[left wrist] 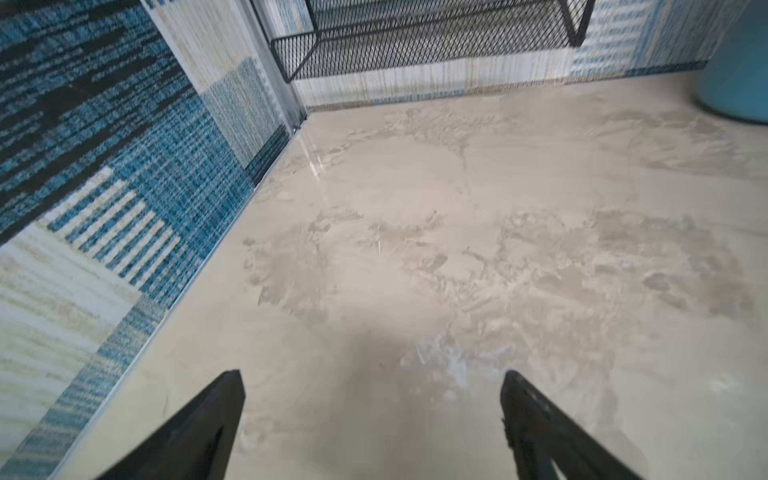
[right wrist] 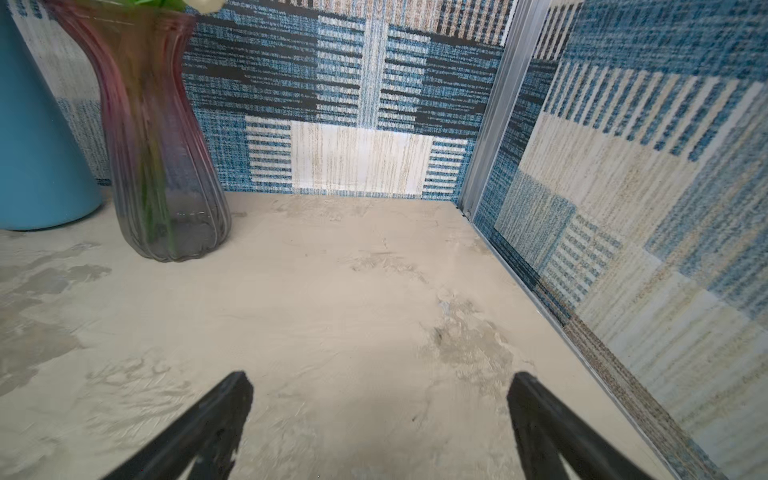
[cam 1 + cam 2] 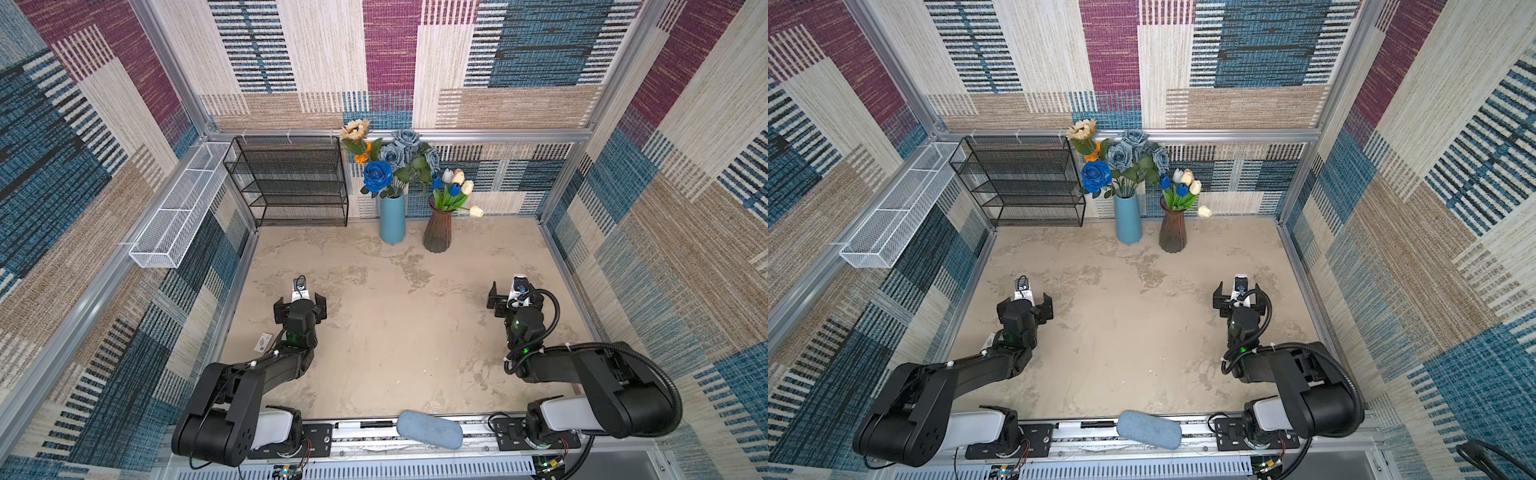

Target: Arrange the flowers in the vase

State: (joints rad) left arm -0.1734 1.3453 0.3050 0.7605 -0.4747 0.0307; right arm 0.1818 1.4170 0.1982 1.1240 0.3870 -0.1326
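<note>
At the back of the table a blue vase [image 3: 392, 218] [image 3: 1128, 218] holds dusty-blue roses [image 3: 405, 141], a deep-blue rose [image 3: 377, 175], a cream sunflower [image 3: 354, 129] and an orange marigold [image 3: 363, 157]. Beside it a ribbed purplish glass vase [image 3: 437, 230] [image 2: 162, 166] holds tulips [image 3: 453, 187]; one cream tulip [image 3: 476, 211] droops to its right. My left gripper [image 3: 300, 307] [image 1: 372, 376] hovers open over bare table at the near left. My right gripper [image 3: 515, 299] [image 2: 381, 376] stands open at the near right. Both are empty and far from the vases.
A black mesh shelf rack [image 3: 291, 183] stands at the back left, next to the blue vase. A white mesh basket [image 3: 178, 208] hangs on the left wall. A blue-grey pad [image 3: 429, 429] and a marker [image 3: 363, 424] lie on the front rail.
</note>
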